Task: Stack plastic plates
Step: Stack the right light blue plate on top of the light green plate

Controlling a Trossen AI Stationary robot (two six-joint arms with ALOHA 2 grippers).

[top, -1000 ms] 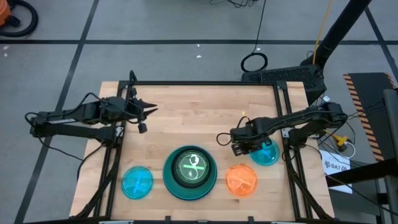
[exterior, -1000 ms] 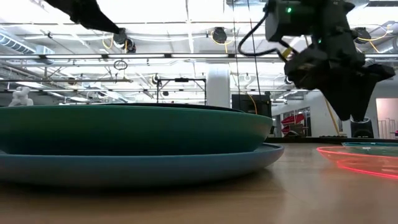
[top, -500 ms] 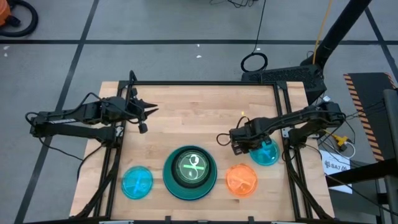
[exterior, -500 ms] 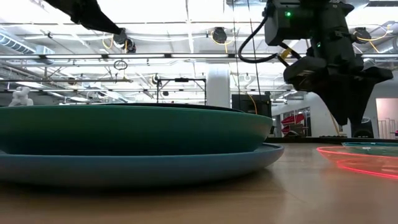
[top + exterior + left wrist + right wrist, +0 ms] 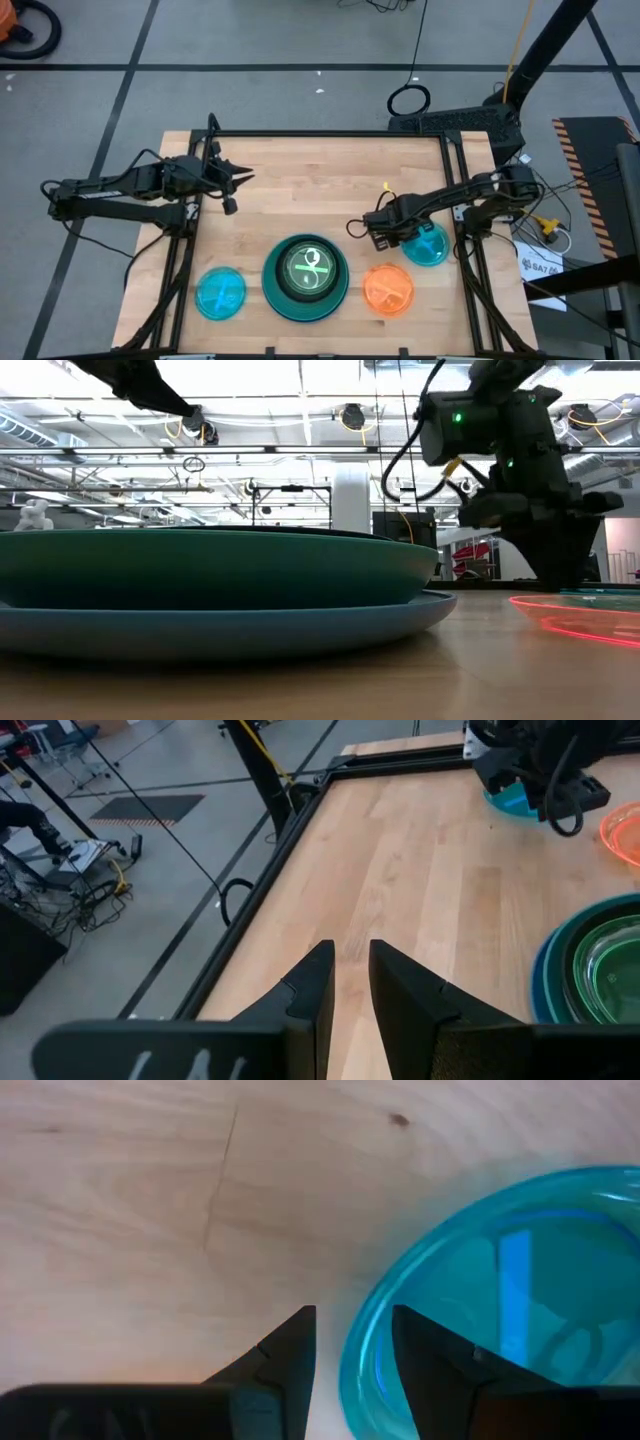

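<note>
My right gripper (image 5: 352, 1345) has come down to the table (image 5: 300, 190) over the last second, fingers slightly apart astride the teal plate's (image 5: 428, 246) rim, not yet clamped. Grasping seems next. My left gripper (image 5: 238, 176) waits, nearly closed, holding nothing.

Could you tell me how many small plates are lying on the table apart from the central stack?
3: a cyan plate left of the stack, an orange plate right of it, a teal plate at the right claw.
</note>
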